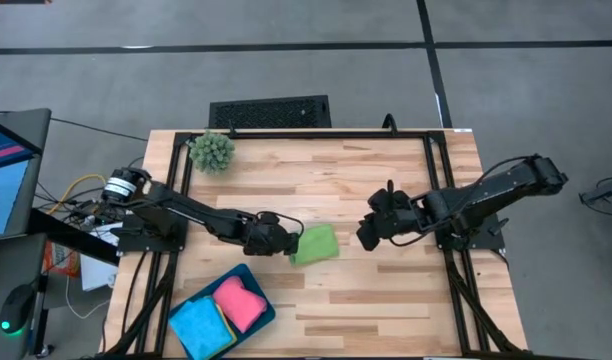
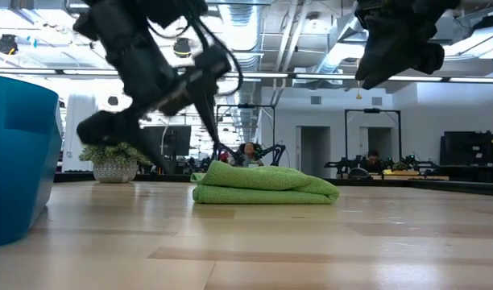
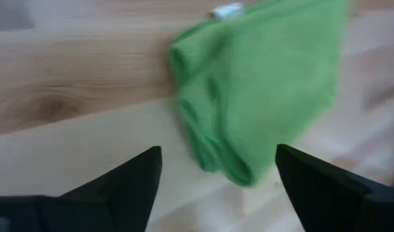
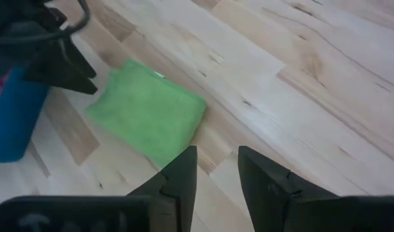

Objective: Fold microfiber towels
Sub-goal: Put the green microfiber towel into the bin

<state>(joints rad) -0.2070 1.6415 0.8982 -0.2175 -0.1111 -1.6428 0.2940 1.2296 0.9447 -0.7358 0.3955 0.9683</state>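
With the pink towel [image 1: 241, 303] and blue towel [image 1: 199, 325] folded in the teal tray [image 1: 258, 283], the folded green towel [image 1: 315, 244] lies mid-table awaiting stowing, left gripper [image 1: 291, 243] wide open beside it, right gripper [image 1: 364, 231] part-open, empty, nearby.

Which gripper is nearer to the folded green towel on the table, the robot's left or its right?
Left. The left gripper is open right at the green towel's edge, not gripping it. The right gripper hangs farther off on the towel's other side, raised above the table, holding nothing.
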